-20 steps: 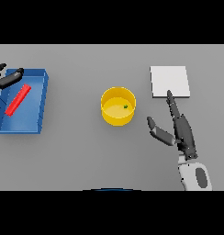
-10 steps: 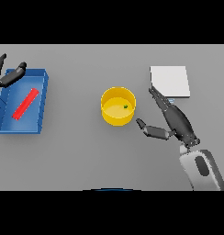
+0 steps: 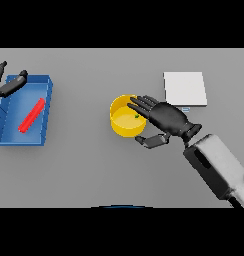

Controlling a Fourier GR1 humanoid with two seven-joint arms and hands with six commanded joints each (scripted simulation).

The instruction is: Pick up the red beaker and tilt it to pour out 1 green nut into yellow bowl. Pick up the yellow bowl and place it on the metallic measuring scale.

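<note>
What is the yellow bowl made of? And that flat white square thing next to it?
The yellow bowl looks like smooth plastic: one even bright colour, no shine or grain, though painted metal would look similar. The white square is the scale; its top looks like pale matte metal or plastic, flat and plain, with a thin edge. The look leaves that open.

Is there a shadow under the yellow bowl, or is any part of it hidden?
In the head view, no strong shadow shows beside the yellow bowl; the light looks flat and even. The right hand covers the bowl's right rim, with its fingers over the opening. The green nut peeks out beside the fingers.
</note>
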